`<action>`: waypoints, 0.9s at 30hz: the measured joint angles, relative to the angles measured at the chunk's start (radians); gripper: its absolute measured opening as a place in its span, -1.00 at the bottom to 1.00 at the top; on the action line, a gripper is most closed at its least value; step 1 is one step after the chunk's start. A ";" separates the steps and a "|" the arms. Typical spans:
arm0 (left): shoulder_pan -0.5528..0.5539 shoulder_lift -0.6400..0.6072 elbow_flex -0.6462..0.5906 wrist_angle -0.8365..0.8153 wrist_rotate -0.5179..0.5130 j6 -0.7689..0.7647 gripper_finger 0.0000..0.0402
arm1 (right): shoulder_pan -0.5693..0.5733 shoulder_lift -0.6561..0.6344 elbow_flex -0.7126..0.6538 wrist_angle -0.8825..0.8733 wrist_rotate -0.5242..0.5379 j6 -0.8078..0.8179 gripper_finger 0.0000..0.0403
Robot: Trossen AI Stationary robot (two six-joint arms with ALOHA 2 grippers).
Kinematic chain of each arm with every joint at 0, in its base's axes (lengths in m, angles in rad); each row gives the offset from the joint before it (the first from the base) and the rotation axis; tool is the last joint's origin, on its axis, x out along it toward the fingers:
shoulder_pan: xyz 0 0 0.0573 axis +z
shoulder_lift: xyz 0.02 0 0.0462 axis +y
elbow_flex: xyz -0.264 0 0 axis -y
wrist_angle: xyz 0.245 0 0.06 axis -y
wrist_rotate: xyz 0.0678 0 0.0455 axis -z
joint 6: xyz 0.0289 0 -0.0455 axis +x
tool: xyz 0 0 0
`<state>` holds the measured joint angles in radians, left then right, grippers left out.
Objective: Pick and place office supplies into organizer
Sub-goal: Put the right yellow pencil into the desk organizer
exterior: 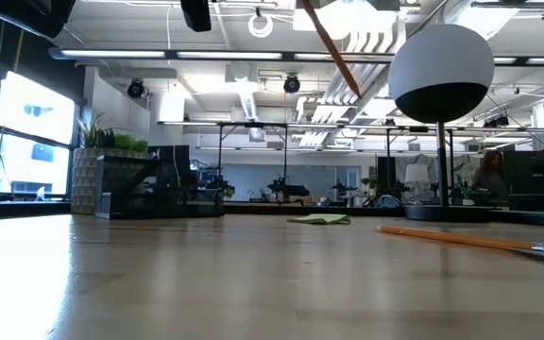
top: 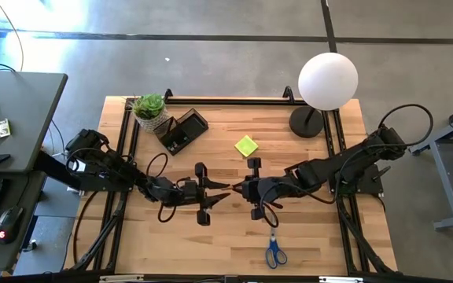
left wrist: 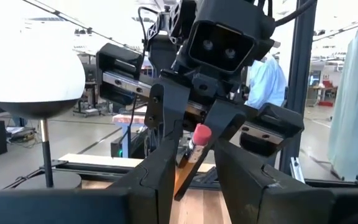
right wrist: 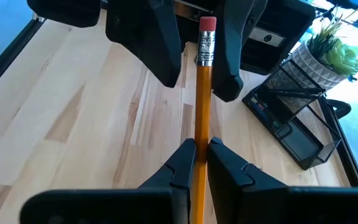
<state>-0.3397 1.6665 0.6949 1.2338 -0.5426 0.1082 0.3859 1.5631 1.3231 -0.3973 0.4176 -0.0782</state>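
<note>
Mid-tabletop (top: 211,244), the two arms meet nose to nose, passing a pencil (right wrist: 201,106) between them. The right end effector (right wrist: 201,152) is pinching it around the middle of the shaft, while the left end effector (left wrist: 188,165) sits spread around the eraser end, not clamped yet. It's light, stiff wood, probably a bit slick with the paint, so I'd grab the shaft, not the eraser. The organizer (top: 183,130) waits well apart by the potted plant (top: 149,108).

no readable text, labels, brands, numbers or signs on anything in view.
</note>
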 joint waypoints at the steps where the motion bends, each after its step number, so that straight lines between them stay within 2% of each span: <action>1: 0.000 0.000 0.000 0.000 0.000 0.001 -0.49 | 0.000 0.000 0.000 0.000 0.000 -0.001 -0.89; 8: 0.000 0.000 0.000 -0.001 -0.003 0.020 -0.53 | 0.000 0.000 0.000 0.000 0.000 -0.001 -0.90; 15: 0.015 0.000 0.000 -0.022 -0.001 0.022 -0.94 | 0.001 0.000 -0.001 -0.009 -0.008 0.004 -0.90; 21: 0.045 0.000 0.000 -0.027 0.017 0.011 -0.92 | -0.002 0.000 -0.001 -0.019 -0.048 0.028 -0.84; 27: 0.045 0.000 0.000 -0.049 -0.010 0.062 -0.94 | -0.001 0.000 -0.001 -0.055 -0.054 0.028 -0.64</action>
<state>-0.2949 1.6665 0.6949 1.1844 -0.5525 0.1707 0.3847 1.5635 1.3220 -0.4520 0.3633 -0.0497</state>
